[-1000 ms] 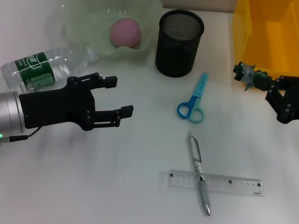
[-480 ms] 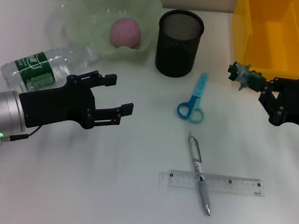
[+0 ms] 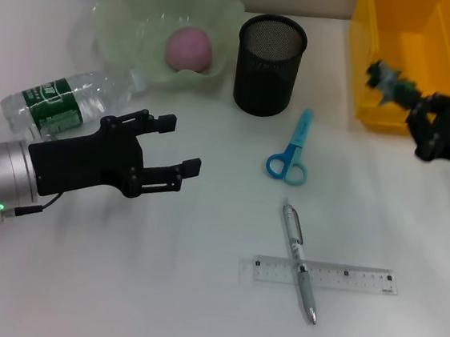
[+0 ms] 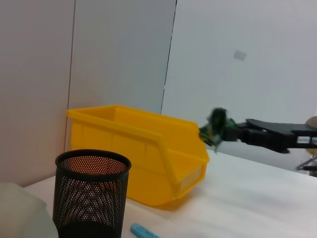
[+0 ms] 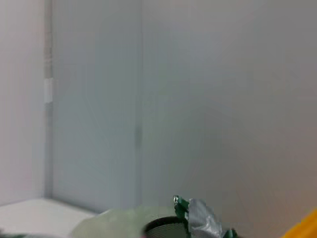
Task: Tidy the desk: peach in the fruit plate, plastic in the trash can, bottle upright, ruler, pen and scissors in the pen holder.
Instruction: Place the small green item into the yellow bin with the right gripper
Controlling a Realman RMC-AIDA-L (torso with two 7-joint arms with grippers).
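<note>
- Above the front lip of the yellow bin [image 3: 418,52], the right gripper [image 3: 413,104] pinches a crumpled scrap of plastic [image 3: 389,79]; the scrap is in the air at the bin's near edge, not yet inside.
- Left of the bin stands the black mesh pen holder [image 3: 270,64], with nothing visible in it.
- Farther from the bin, beyond the holder, the peach [image 3: 190,49] already sits in the pale green plate [image 3: 128,13], so that part looks done.
- Still farther left of the bin, the water bottle [image 3: 67,104] lies on its side by the plate and needs standing up.
- Toward the robot from the holder, the blue scissors [image 3: 292,151] lie flat; nearer the robot, the pen [image 3: 297,253] rests across the clear ruler [image 3: 318,275]. All three still have to go into the holder.
- The left gripper [image 3: 181,144] hovers just beside the bottle, fingers spread, holding nothing.
- By my judgement, one item is finished, the plastic is nearly there, and four remain.
</note>
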